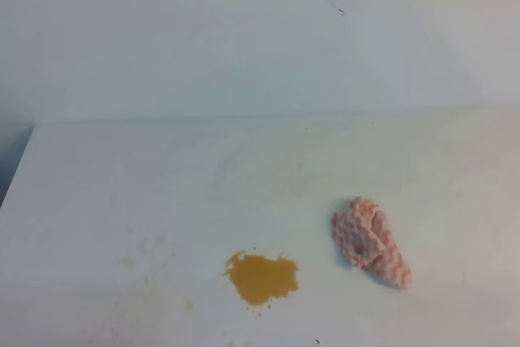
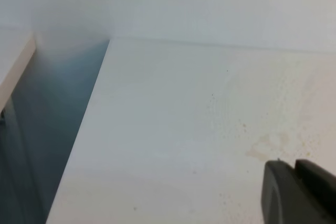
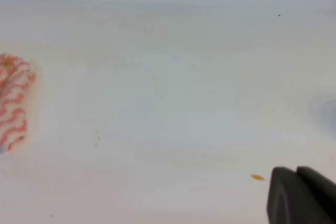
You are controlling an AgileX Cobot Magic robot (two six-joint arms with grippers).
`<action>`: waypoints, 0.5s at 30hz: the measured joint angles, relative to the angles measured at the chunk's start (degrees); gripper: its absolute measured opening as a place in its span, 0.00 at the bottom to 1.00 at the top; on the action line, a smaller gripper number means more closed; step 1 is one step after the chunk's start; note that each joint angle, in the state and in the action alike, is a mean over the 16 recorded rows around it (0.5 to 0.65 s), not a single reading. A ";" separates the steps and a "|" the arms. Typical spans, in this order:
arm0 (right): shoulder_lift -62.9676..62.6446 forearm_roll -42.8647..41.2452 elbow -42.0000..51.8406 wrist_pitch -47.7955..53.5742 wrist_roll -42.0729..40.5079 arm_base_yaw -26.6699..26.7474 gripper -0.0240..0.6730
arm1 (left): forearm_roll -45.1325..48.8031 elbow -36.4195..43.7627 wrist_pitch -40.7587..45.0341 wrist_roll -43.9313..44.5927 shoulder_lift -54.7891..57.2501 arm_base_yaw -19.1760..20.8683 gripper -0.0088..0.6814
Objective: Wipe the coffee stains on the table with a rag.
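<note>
White matte table (image 1: 122, 184), flat and plain, fills most of the exterior high view; pale wall (image 1: 244, 30) behind it, meeting the far edge in a straight line. Left table edge drops to a dark gap (image 2: 58, 108), clear in the left wrist view, with another pale ledge (image 2: 13, 61) at the far left there.

Coffee stains (image 1: 262, 277): one irregular orange-brown blotch, wet-looking, lobed outline, near edge of table slightly left of centre. Fainter tan specks and smears to its left (image 1: 146, 253), thin and dry-looking. Left wrist view shows similar faint tan marks (image 2: 270, 142) on the surface.

Rag (image 1: 370, 241): crumpled cloth, white with pink-red zigzag pattern, soft bunched oblong lying diagonally, right of the blotch, apart from it, not touching. Right wrist view catches its end at the left frame edge (image 3: 13, 100). One small orange droplet (image 3: 257, 177) sits on the table just beside the gripper there.

Left gripper (image 2: 295, 195): dark matte plastic fingers at lower right of its view, over bare table, holding nothing; the two finger blocks sit close with a thin seam, true state cannot be told.
Right gripper (image 3: 296, 195): same dark fingers at lower right, pressed together, closed on nothing, well apart from the rag.

Neither arm shows in the exterior high view. Nothing lies between rag and blotch.
</note>
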 joint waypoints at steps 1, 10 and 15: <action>0.00 0.00 0.00 0.00 0.00 0.00 0.03 | 0.00 0.00 0.00 0.00 0.00 0.00 0.01; 0.00 0.00 0.00 0.00 0.00 0.00 0.03 | 0.00 0.00 0.00 0.00 0.00 0.00 0.01; 0.00 0.00 0.00 0.00 0.00 0.00 0.03 | 0.00 0.00 0.00 0.00 0.00 0.00 0.01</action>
